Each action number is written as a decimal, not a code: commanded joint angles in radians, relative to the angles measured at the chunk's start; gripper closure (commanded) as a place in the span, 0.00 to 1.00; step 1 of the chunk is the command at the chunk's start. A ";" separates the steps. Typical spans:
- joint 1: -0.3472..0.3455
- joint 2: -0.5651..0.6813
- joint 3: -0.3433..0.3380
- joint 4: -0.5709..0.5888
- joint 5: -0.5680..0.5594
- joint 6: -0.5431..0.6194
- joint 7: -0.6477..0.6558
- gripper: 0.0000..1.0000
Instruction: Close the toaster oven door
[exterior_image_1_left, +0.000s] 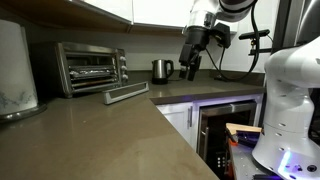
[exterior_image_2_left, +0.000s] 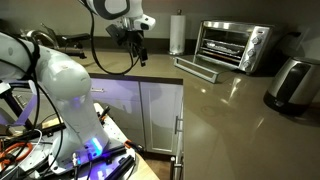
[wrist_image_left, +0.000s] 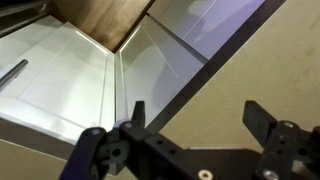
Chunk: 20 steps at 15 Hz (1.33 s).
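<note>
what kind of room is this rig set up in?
A kitchen, most likely: a toaster oven and a small steel kettle stand on a long countertop, with white cabinets and a glass-fronted under-counter appliance below it.

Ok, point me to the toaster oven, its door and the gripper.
toaster oven (exterior_image_1_left: 90, 68): in an exterior view, on the rack opening.
door (exterior_image_1_left: 127, 93): in an exterior view, middle of the lowered panel.
gripper (wrist_image_left: 195, 108): wrist view, midway between the open fingertips.
</note>
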 joint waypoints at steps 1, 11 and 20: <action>-0.008 0.000 0.007 0.003 0.006 -0.005 -0.006 0.00; -0.071 0.177 0.018 0.123 -0.086 -0.008 -0.004 0.00; -0.090 0.376 0.021 0.207 -0.184 0.096 -0.003 0.53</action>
